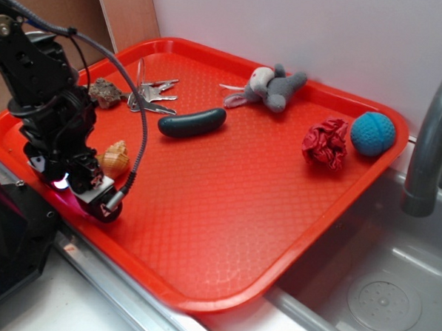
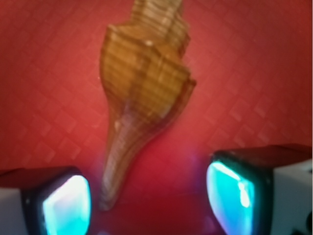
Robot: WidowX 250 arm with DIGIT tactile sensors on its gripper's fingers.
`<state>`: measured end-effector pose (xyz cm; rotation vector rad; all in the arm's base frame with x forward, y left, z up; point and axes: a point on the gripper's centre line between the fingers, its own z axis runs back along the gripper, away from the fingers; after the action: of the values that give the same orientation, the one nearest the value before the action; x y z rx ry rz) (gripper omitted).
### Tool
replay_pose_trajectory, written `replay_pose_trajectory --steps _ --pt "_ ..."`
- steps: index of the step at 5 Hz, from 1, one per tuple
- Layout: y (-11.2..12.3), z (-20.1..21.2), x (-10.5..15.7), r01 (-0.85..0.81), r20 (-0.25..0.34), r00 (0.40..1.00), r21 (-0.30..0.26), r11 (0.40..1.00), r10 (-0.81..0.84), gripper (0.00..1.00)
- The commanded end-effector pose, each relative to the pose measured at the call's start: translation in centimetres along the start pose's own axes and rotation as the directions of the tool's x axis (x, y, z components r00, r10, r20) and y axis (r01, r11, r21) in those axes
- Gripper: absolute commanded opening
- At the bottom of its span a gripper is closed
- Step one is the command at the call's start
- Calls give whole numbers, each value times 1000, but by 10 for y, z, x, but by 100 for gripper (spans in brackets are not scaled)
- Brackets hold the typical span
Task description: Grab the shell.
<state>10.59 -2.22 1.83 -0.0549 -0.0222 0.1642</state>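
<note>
Wrist: shell between end effector fingers.

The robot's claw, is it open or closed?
Open. The gripper has its two fingers apart, the shell's thin tip between them.

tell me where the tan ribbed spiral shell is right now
In the exterior view the tan ribbed spiral shell lies on the red tray near its left edge, beside the gripper, below the brown rock.

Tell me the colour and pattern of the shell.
Tan-orange with fine ribbed bands; the shell shows best in the wrist view.
</note>
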Motion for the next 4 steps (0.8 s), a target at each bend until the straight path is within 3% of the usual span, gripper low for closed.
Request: replay_pose_trajectory --steps 1,4 --pt "-3 -3 -5 -64 -30 997 10 998 65 100" --pt "-5 -3 -1 -110 -20 994 35 993 111 100"
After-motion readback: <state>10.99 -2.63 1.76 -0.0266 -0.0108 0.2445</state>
